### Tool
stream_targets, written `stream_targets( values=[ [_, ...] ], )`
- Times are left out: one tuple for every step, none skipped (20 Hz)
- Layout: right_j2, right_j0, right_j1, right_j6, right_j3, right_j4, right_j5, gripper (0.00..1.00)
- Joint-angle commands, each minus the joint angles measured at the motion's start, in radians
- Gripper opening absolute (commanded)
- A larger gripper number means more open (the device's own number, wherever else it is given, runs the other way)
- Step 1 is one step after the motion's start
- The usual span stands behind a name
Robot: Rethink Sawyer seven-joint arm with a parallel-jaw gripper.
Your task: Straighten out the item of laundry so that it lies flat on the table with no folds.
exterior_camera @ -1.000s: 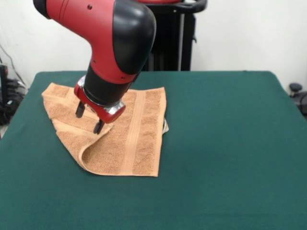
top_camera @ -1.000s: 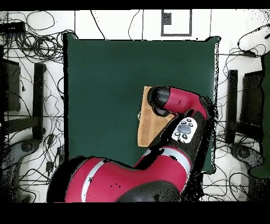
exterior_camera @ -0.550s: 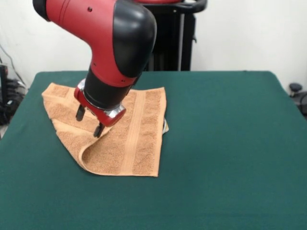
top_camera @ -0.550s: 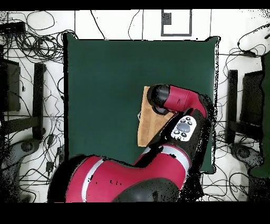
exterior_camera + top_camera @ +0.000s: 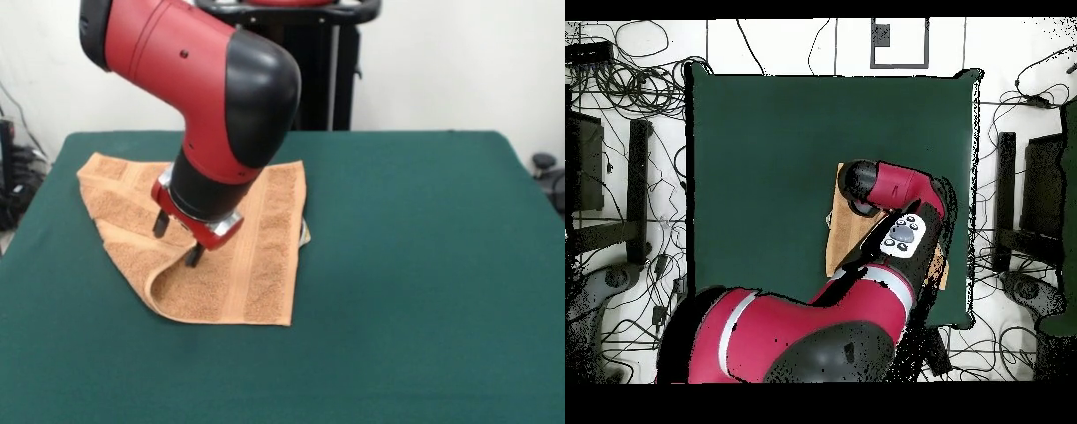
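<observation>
The item of laundry point(image 5: 252, 265), an orange-tan towel, lies on the left part of the green table point(image 5: 424, 265). Its left side is folded over itself, with a raised curl at the near left corner point(image 5: 159, 284). Two woven bands run along it, and a small pale tag point(image 5: 305, 233) peeks out at its right edge. My gripper point(image 5: 177, 241) hangs open just over the folded part, nothing between its fingers. In the overhead view the arm covers most of the towel point(image 5: 843, 238) and hides the gripper.
A black stand point(image 5: 322, 79) rises behind the table's far edge. A dark object point(image 5: 544, 164) sits off the right side. In the overhead view, cables point(image 5: 625, 70) and dark racks point(image 5: 637, 190) ring the table point(image 5: 765, 150).
The arm has come down slightly, bringing the open gripper lower over the towel's fold. The towel has not shifted.
</observation>
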Motion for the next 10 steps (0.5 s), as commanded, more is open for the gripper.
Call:
stream_targets(
  values=[
    [0.028,0.046,0.017,0.279,-0.029,0.062,0.095,1.00],
    [0.026,0.048,0.016,0.278,-0.024,0.062,0.093,1.00],
    [0.023,0.049,0.015,0.276,-0.023,0.062,0.095,1.00],
    [0.021,0.050,0.012,0.275,-0.018,0.062,0.094,1.00],
    [0.018,0.051,0.010,0.275,-0.016,0.063,0.096,1.00],
    [0.016,0.053,0.009,0.275,-0.013,0.065,0.096,1.00],
    [0.013,0.056,0.008,0.276,-0.010,0.067,0.096,1.00],
    [0.013,0.058,0.006,0.277,-0.002,0.068,0.091,1.00],
    [0.012,0.061,0.004,0.277,0.007,0.070,0.086,1.00],
    [0.012,0.063,0.004,0.278,0.012,0.072,0.081,1.00]
  ],
)
